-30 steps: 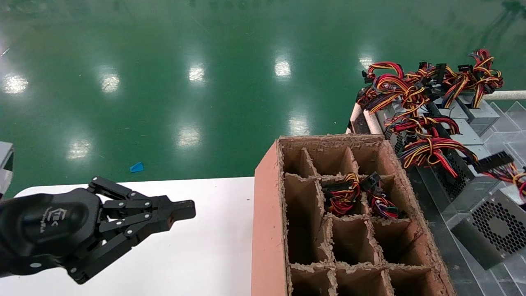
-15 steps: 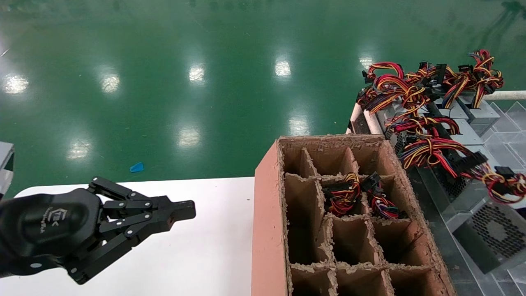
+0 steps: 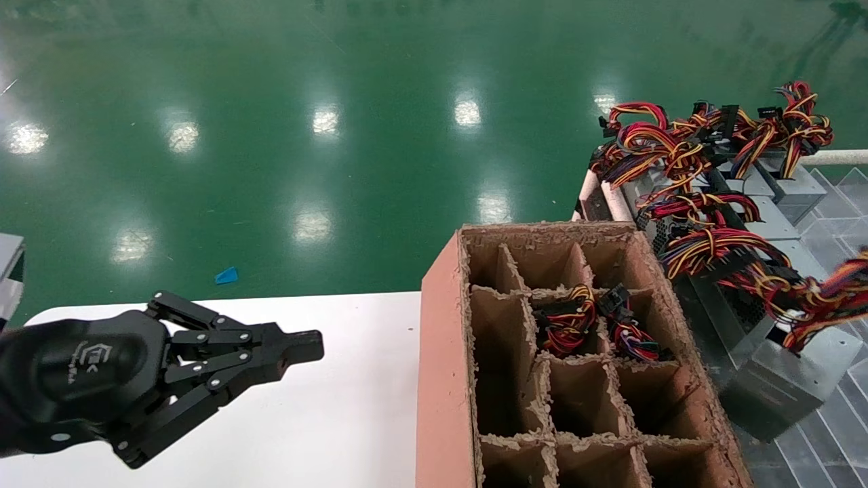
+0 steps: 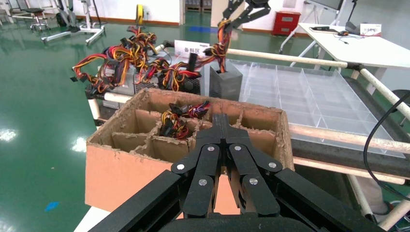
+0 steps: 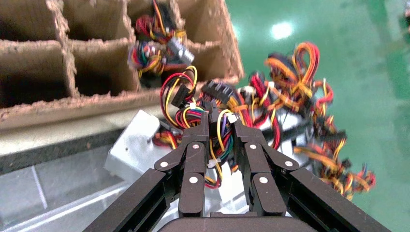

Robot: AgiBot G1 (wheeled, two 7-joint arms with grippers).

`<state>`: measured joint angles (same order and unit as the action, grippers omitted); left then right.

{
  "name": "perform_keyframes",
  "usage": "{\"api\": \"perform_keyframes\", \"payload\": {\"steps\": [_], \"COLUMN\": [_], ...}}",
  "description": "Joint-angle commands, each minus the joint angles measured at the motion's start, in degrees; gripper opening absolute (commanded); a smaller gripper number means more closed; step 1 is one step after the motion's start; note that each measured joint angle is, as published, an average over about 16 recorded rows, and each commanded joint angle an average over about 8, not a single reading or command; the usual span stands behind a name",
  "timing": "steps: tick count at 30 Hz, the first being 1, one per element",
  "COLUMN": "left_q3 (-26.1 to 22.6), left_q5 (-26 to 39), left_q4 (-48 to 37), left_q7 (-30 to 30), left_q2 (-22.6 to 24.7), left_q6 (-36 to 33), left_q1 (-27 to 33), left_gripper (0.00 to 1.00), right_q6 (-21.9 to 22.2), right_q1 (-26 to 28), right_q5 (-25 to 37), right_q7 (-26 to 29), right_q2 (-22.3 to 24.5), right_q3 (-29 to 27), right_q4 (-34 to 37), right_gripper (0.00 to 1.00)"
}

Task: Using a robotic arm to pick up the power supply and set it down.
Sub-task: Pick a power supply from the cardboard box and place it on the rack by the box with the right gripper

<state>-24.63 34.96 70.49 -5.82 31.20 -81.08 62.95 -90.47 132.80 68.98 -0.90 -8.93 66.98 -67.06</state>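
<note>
My right gripper (image 5: 221,123) is shut on the red, yellow and black wire bundle (image 5: 212,104) of the power supply (image 5: 137,149), whose grey metal box hangs tilted below it. In the head view this power supply (image 3: 780,386) sits at the right, beside the cardboard box, with its wires (image 3: 824,291) pulled up toward the frame's right edge; the gripper itself is out of that view. The left wrist view shows the right gripper (image 4: 228,21) far off, holding the wires above the grey box (image 4: 225,82). My left gripper (image 3: 305,346) (image 4: 220,118) is shut on nothing, parked over the white table (image 3: 325,420).
A brown cardboard divider box (image 3: 441,352) stands between the arms; two cells hold wire bundles (image 3: 583,325). Several more power supplies (image 3: 705,169) with wire bundles lie on the clear-tray rack (image 3: 831,210) at the back right. Green floor lies beyond.
The held power supply has swung up and tilted, its fan grille turning out of sight, and its wire bundle has moved up toward the right edge. The left arm has not moved.
</note>
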Motion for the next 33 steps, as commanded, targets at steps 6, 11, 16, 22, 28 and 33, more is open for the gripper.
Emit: {"api": "perform_keyframes", "payload": {"steps": [6, 11, 16, 22, 28, 33], "left_q3": [0.0, 0.0, 0.0, 0.0, 0.0, 0.0], "left_q5": [0.0, 0.0, 0.0, 0.0, 0.0, 0.0], "left_q4": [0.0, 0.0, 0.0, 0.0, 0.0, 0.0], "left_q7": [0.0, 0.0, 0.0, 0.0, 0.0, 0.0], "left_q2": [0.0, 0.0, 0.0, 0.0, 0.0, 0.0], "left_q6": [0.0, 0.0, 0.0, 0.0, 0.0, 0.0], "left_q1": [0.0, 0.0, 0.0, 0.0, 0.0, 0.0], "left_gripper": [0.0, 0.0, 0.0, 0.0, 0.0, 0.0], "right_q6": [0.4, 0.8, 1.1, 1.4, 2.0, 2.4], "right_q1": [0.0, -0.1, -0.4, -0.5, -0.9, -0.8], "right_q5": [-1.2, -1.9, -2.5, -2.7, -3.1, -3.7], "right_q7": [-1.7, -3.2, -4.9, -6.4, -8.1, -9.8], "right_q2": [-2.3, -3.6, -4.8, -5.7, -6.4, -6.9], "right_q3": [1.4, 2.1, 2.6, 3.0, 3.3, 3.1], "right_q4": [1.6, 3.4, 5.2, 6.8, 8.9, 10.1], "right_gripper": [0.0, 0.0, 0.0, 0.0, 0.0, 0.0]}}
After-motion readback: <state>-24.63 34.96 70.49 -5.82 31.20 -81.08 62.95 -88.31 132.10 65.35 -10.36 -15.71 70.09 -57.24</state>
